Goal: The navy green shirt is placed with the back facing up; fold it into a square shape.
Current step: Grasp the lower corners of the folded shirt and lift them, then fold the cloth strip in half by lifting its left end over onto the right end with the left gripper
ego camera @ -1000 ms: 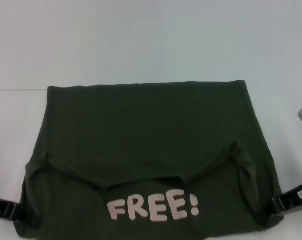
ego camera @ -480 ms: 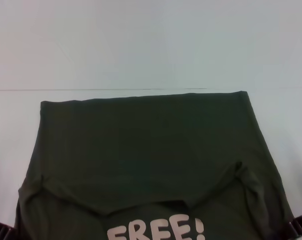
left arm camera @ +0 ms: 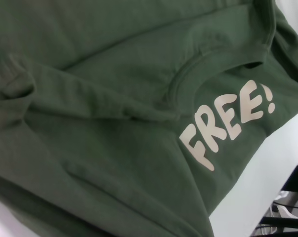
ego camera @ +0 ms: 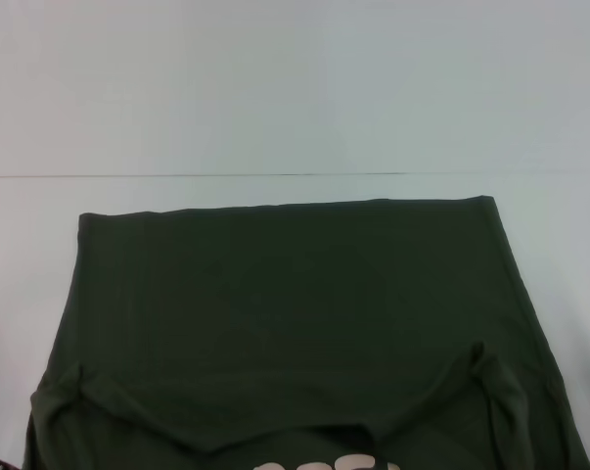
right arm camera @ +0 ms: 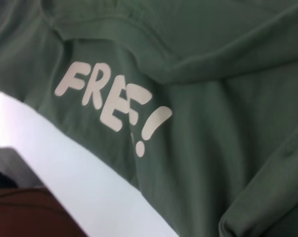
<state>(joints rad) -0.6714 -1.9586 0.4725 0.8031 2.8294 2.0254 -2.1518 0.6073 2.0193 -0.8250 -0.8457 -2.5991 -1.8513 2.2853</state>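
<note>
The navy green shirt [ego camera: 285, 313] lies folded on the white table [ego camera: 275, 98], its far edge a straight fold. The collar side is turned up over the near part, and only the tops of the cream letters [ego camera: 324, 462] show at the head view's lower edge. The left wrist view looks down on the shirt [left arm camera: 89, 148], with the ribbed collar [left arm camera: 188, 74] and the "FREE!" lettering [left arm camera: 228, 123] close to the table's near edge. The right wrist view shows the same lettering [right arm camera: 109, 103] and creased fabric [right arm camera: 228, 123]. Only slivers of the grippers show, at the head view's lower corners.
A thin seam [ego camera: 177, 176] crosses the table just beyond the shirt. White table top stretches far beyond it. Past the table's near edge there is a dark frame [left arm camera: 287, 207] in the left wrist view and a brown shape [right arm camera: 25, 212] in the right wrist view.
The shirt has slid toward the near side, its far fold dropping lower in the head view. The lettering has almost left that view, and the grippers at its near corners have almost gone out of view.
</note>
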